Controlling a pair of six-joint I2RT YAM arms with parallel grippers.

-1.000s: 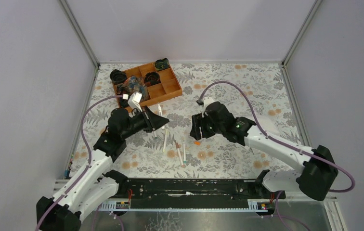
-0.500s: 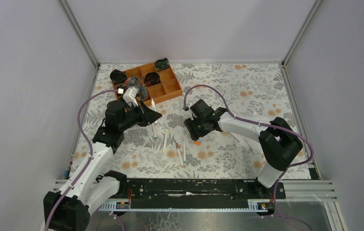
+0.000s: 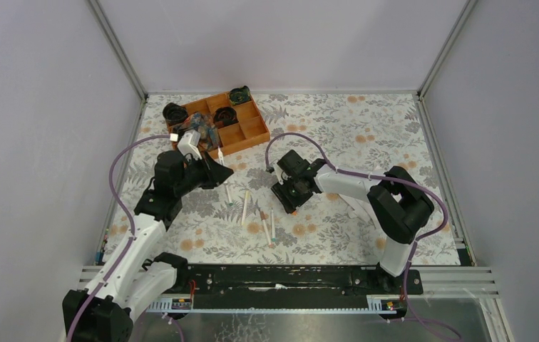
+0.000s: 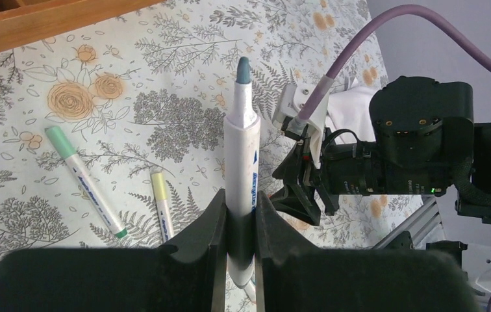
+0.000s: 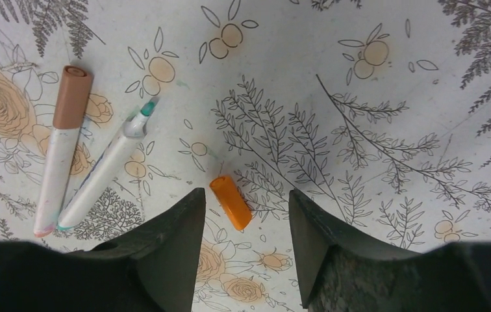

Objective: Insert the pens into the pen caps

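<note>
Pens (image 3: 246, 209) lie loose on the floral surface (image 3: 366, 128), but one teal-tipped pen (image 4: 241, 149) stands clamped in the left tool (image 4: 238, 218), tip pointing outward, probably presented for capping. Opposite, the right tool (image 5: 244, 205) hangs with its fingers spread either side of the orange cap (image 5: 230, 202), apparently ready to close on it. The held pen's rear end is hidden between the fingers, and whether the right tool's fingers touch the surface is unclear.

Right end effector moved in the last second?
Yes. The right end effector came down toward the table, ending over the orange cap, which stayed put.
</note>
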